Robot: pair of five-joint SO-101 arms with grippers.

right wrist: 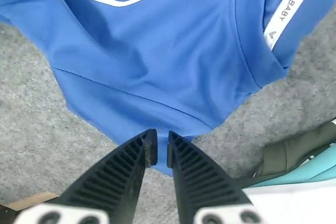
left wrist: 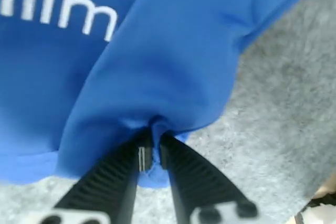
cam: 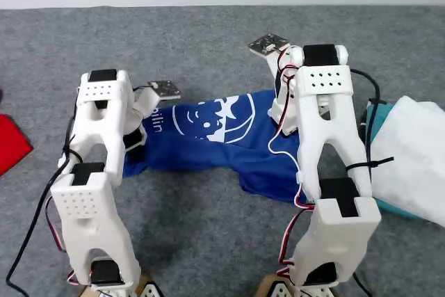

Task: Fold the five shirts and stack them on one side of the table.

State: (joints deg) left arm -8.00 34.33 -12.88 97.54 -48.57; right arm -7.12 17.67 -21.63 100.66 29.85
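A blue shirt (cam: 208, 137) with a white print lies crumpled across the grey table between my two arms. In the left wrist view my left gripper (left wrist: 154, 141) is shut on a bunched fold of the blue shirt (left wrist: 157, 66) at its edge, held just above the table. My right gripper (right wrist: 160, 148) hovers empty above the edge of the blue shirt (right wrist: 157, 66), away from its label (right wrist: 286, 9). From above, the left arm (cam: 104, 123) stands at the shirt's left end and the right arm (cam: 323, 102) at its right end.
A folded white shirt (cam: 417, 151) lies on a teal one (cam: 379, 113) at the table's right side, close to the right arm. A red shirt (cam: 10, 140) shows at the left edge. Grey table (cam: 208, 241) stretches in front.
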